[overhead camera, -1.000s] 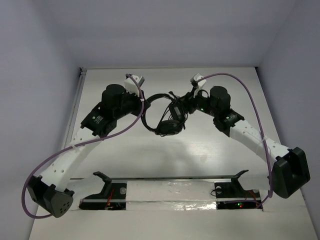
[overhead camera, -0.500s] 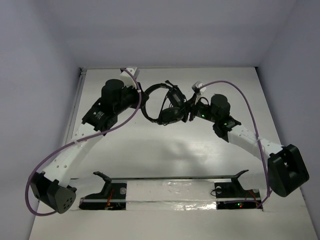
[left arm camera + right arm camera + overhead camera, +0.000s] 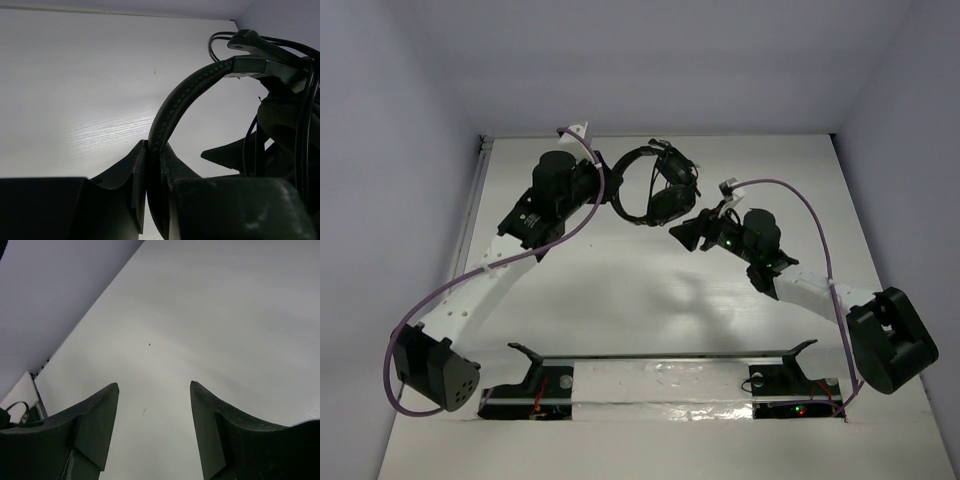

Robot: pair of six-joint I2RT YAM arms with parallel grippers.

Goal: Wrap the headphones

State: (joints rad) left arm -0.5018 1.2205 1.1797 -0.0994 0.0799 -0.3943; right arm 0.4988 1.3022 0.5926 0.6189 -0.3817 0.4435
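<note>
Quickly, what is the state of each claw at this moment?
Left claw: shut on the black over-ear headphones, at their thin arched headband.
Right claw: open, holding nothing.

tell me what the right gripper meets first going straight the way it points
Probably only the bare table. The right gripper is open, and its wrist view shows nothing else ahead of it, though depth is unclear.

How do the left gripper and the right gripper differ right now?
The left gripper is shut on the headband of the headphones; the right gripper is open, holding nothing. The left gripper touches the headphones; the right gripper faces only table. Both are dark, two-fingered.
</note>
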